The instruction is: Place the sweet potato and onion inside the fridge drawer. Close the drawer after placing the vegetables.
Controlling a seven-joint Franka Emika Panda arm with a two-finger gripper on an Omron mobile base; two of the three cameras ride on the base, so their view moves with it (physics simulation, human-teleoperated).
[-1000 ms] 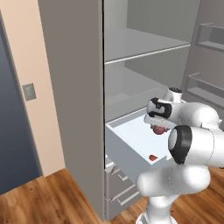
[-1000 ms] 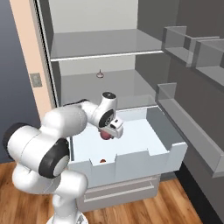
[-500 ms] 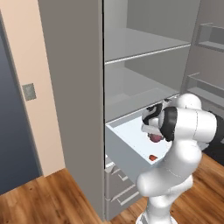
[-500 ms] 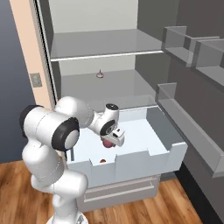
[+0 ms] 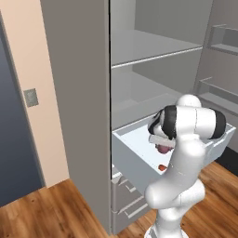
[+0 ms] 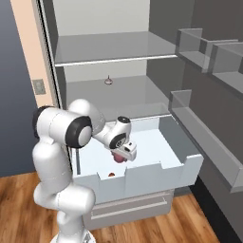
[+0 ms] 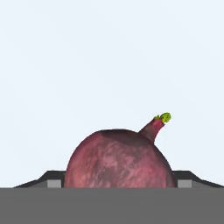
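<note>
The open fridge stands in a kitchen with a wood floor, its pulled-out drawer (image 6: 185, 163) pale and tall-walled below the shelves. The gripper (image 6: 124, 154) hangs over the drawer's white floor with the onion (image 7: 119, 158) clamped between its fingers, the green-tipped stem pointing to about one o'clock in the hand view. Straight beyond the onion lies plain drawer floor, so the drop looks to me like a simple release downward. The sweet potato (image 6: 111, 174) already lies on that floor near the front wall, at roughly seven o'clock from the gripper in the right base view. Compared with a second ago, the arm has folded closer to its body and the onion sits lower in the drawer.
</note>
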